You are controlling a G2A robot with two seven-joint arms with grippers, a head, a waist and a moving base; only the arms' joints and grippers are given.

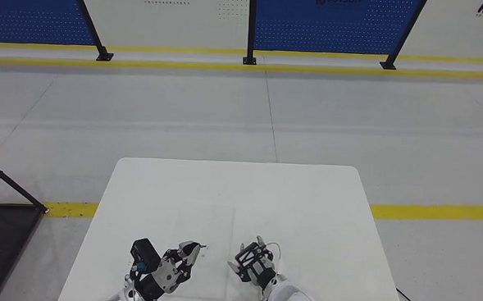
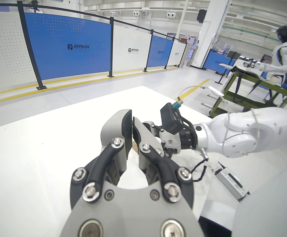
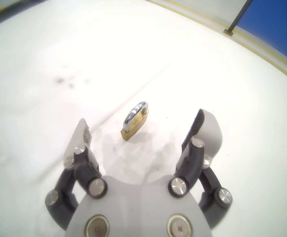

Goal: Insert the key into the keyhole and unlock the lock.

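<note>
Standing upright on the bench [image 3: 67, 56], brass padlock [image 3: 134, 125] faces the open right pincer [image 3: 142, 120], untouched. Left pincer [image 2: 132, 121] closed, tips together. Barrier panels [image 1: 191, 20] carry printed logos.

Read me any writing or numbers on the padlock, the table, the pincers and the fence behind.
Padlock: no legible text.
Table: none.
Left pincer, right pincer: none.
Fence panels: a brand logo line; the smaller line beneath is too small to read.
</note>
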